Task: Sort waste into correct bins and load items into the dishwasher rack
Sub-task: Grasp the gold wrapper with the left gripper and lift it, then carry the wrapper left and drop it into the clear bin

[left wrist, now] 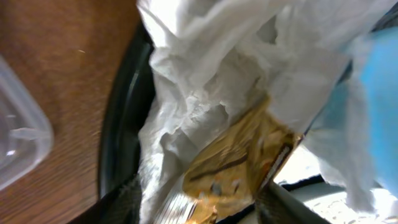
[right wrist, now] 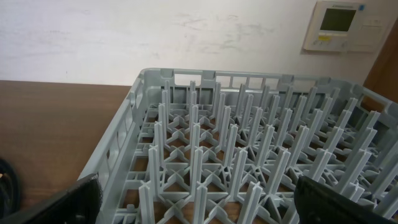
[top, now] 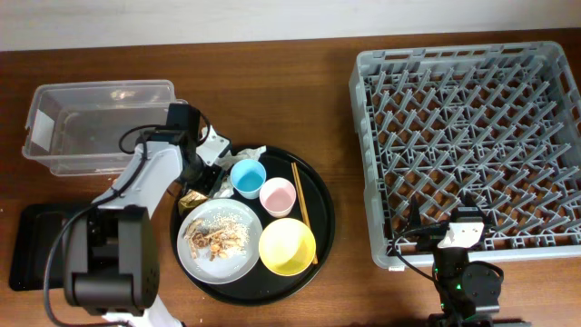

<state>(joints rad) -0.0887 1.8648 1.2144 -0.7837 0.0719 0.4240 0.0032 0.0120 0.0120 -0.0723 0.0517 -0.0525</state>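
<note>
My left gripper point(top: 209, 174) point(left wrist: 199, 211) is open at the left edge of the round black tray, its fingers on either side of the gold-brown snack wrapper point(left wrist: 236, 163) point(top: 192, 200) and the crumpled white tissue point(left wrist: 205, 81) point(top: 247, 153). The light-blue cup point(top: 248, 178) point(left wrist: 380, 81) stands just right of them. The pink cup point(top: 278, 196), yellow bowl point(top: 287, 246), chopsticks point(top: 300, 207) and grey plate point(top: 238, 259) with crumbs point(top: 211, 238) sit on the round tray. My right gripper point(top: 458, 233) point(right wrist: 199, 208) is open and empty over the front edge of the grey rack point(top: 472, 136) point(right wrist: 249, 155).
The clear tub point(top: 100, 127) point(left wrist: 18, 137) stands at the back left, close to my left arm. The shallow black tray point(top: 32, 245) lies at the front left. The round black tray point(top: 322, 213) point(left wrist: 121, 130) sits between the bins and the rack.
</note>
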